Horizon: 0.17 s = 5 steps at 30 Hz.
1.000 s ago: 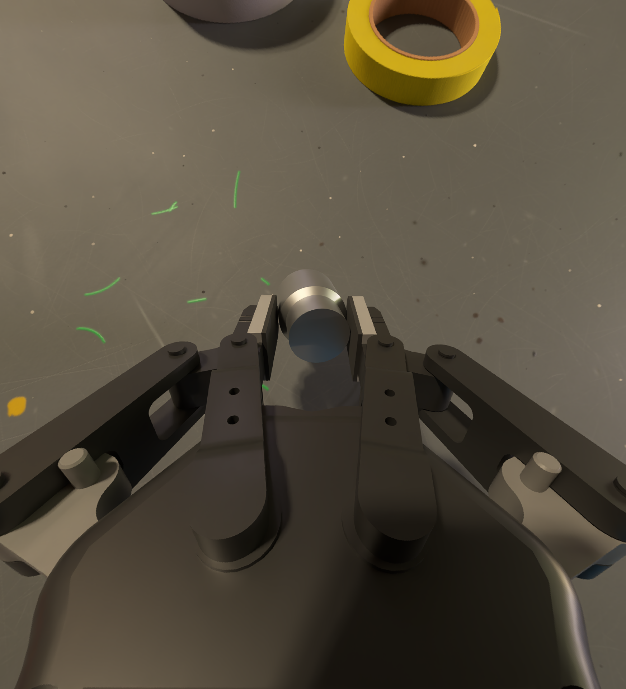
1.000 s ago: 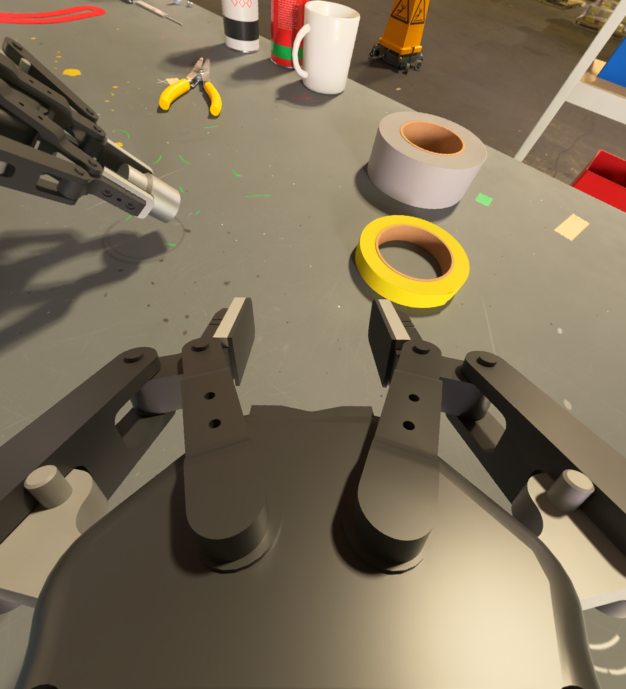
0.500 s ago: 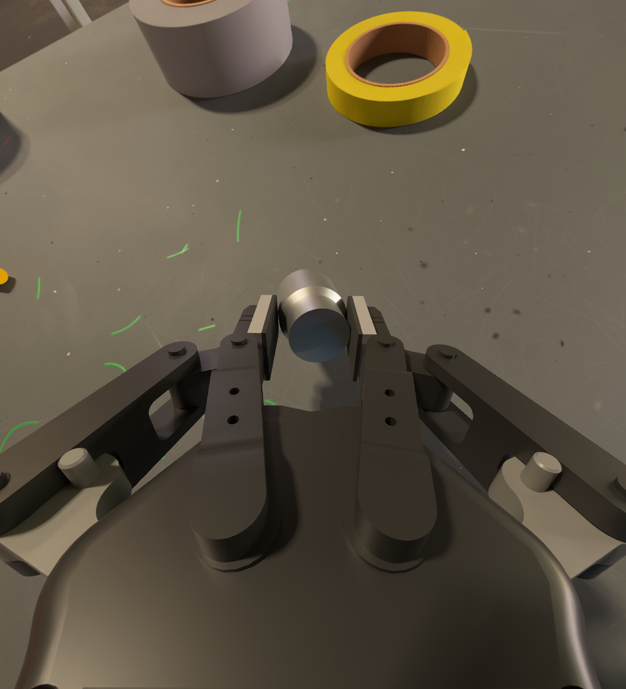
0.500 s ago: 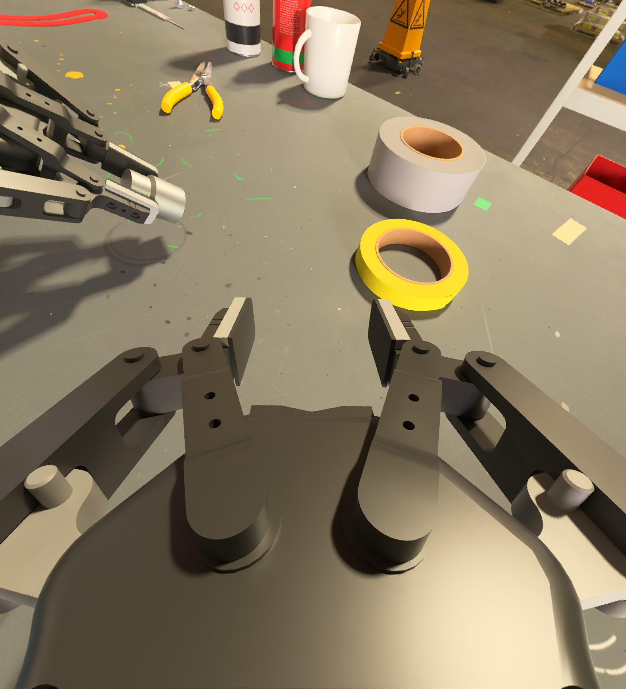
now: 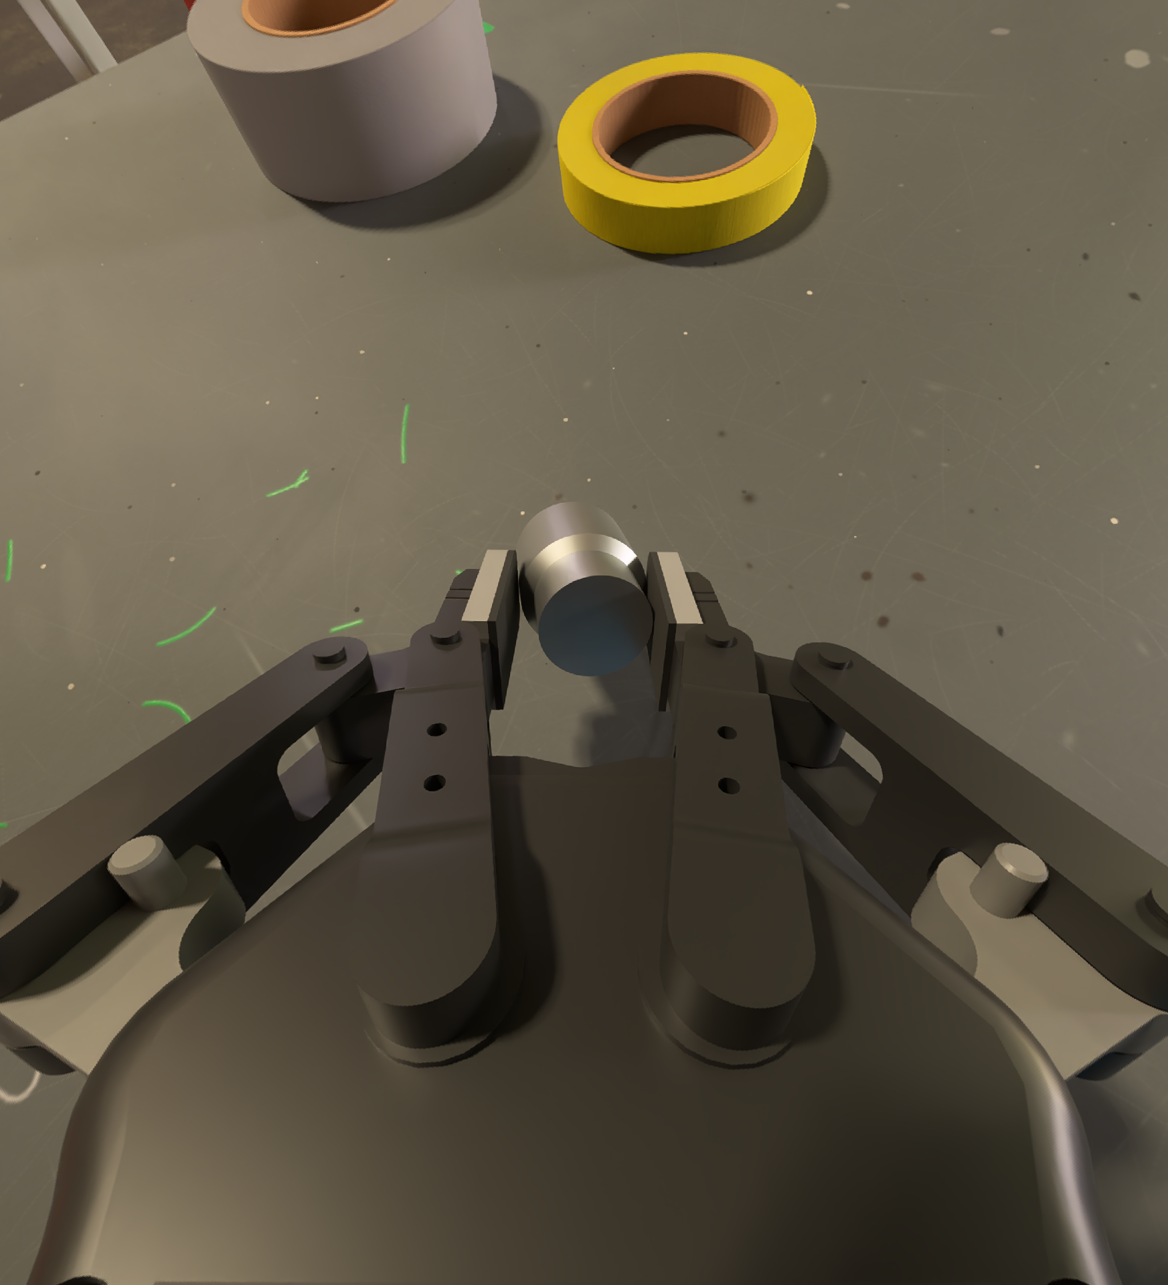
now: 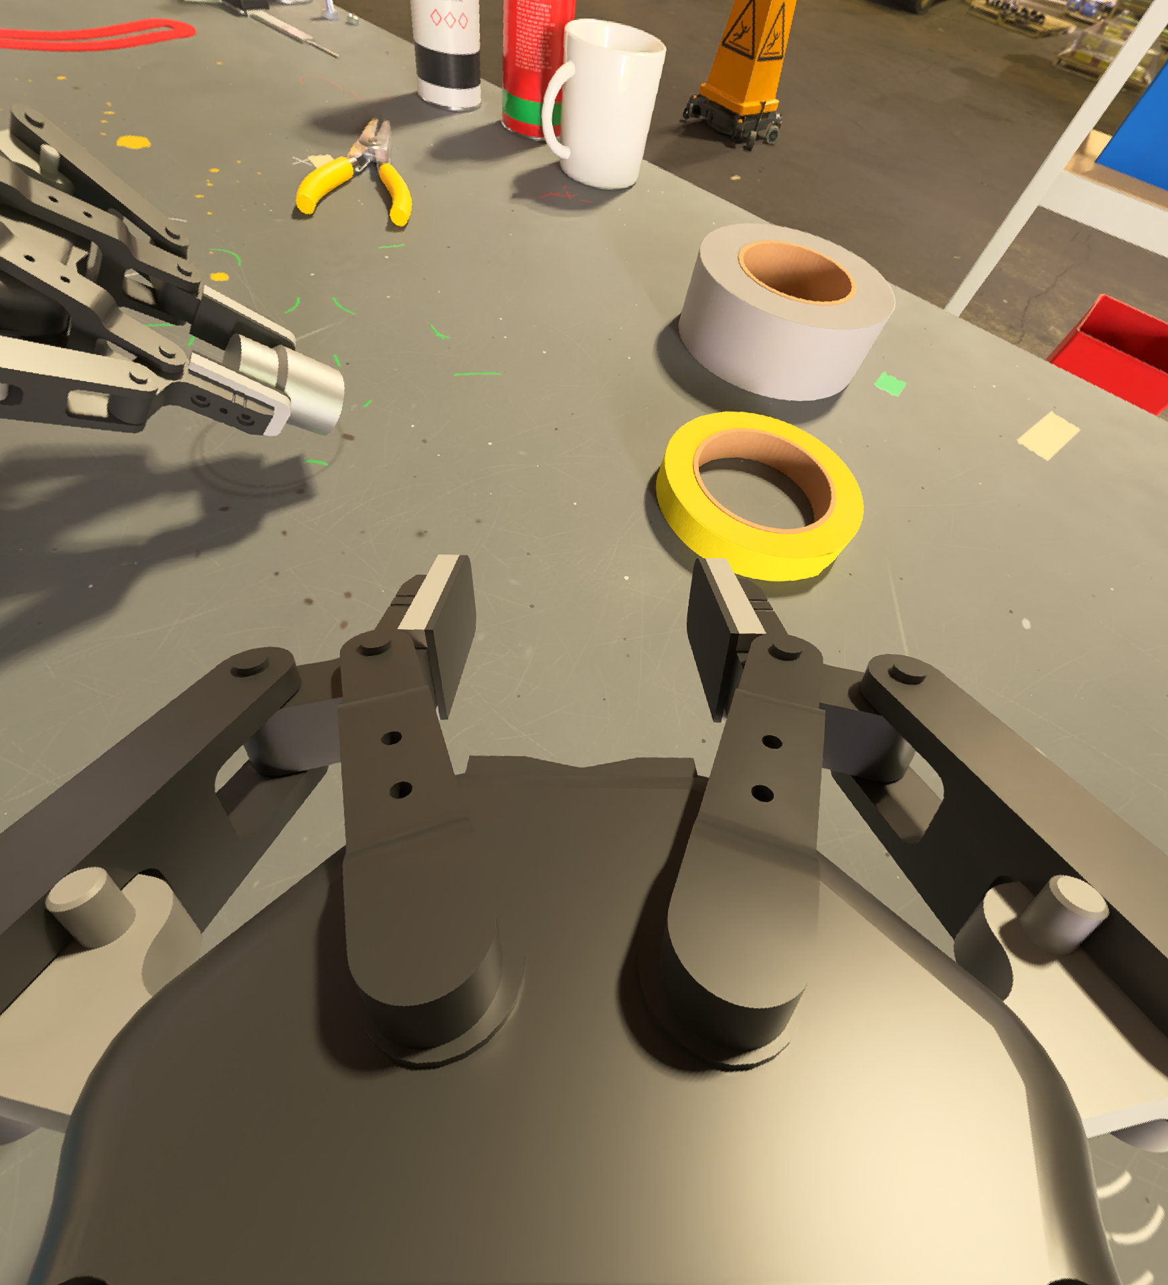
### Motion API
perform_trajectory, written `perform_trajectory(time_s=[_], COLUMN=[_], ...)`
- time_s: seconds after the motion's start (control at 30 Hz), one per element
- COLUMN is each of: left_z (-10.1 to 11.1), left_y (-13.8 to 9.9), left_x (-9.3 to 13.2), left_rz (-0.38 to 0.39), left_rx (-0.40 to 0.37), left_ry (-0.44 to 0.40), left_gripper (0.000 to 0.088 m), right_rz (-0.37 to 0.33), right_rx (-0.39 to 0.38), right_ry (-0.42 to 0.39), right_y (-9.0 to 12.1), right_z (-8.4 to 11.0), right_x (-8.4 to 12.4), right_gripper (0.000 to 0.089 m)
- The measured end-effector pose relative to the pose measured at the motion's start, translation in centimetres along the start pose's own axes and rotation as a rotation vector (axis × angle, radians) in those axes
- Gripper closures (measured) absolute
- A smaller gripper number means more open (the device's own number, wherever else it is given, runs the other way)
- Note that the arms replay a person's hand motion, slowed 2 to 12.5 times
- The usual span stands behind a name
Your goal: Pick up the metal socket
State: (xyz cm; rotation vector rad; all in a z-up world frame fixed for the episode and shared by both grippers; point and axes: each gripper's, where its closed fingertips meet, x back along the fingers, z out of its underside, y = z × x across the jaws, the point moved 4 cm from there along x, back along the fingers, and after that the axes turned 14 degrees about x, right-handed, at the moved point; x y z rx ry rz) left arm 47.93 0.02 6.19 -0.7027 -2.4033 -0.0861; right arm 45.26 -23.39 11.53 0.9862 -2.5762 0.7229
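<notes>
Two pads of the left gripper (image 5: 584, 591) were pressed against the sides of the metal socket (image 5: 588, 598), which hung above the grey worktop (image 5: 915, 431), not touching it. Its shadow (image 6: 247, 480) lay below. Farther off, the right gripper (image 6: 577, 626) hovered with its fingers apart and empty, near the yellow tape roll (image 6: 762, 494).

We see the metal socket (image 5: 584, 598) as a short stepped cylinder w/ brushed silver finish: a narrower section w/ flat, closed-looking end face toward the left wrist cam, a wider section pointing away. It lies roughly horizontal, axis along the fingers, pinched between the left end effector (image 5: 581, 591) pads. In the right wrist view the socket (image 6: 303, 389) sticks out past the fingertips, clear above the table (image 6: 532, 445), its shadow below.
</notes>
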Motion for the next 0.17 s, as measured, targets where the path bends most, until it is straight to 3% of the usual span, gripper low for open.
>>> perform_trajectory(time_s=[0.17], left_z=[0.08], left_y=[0.01], left_x=[0.02], left_rz=[0.003], left_rx=[0.008], left_ry=[0.005], left_gripper=[0.0552], right_rz=[0.001], right_rx=[-0.001], right_ry=[-0.002], right_y=[-0.05], right_z=[-0.04], right_x=[0.04], right_gripper=[0.0341])
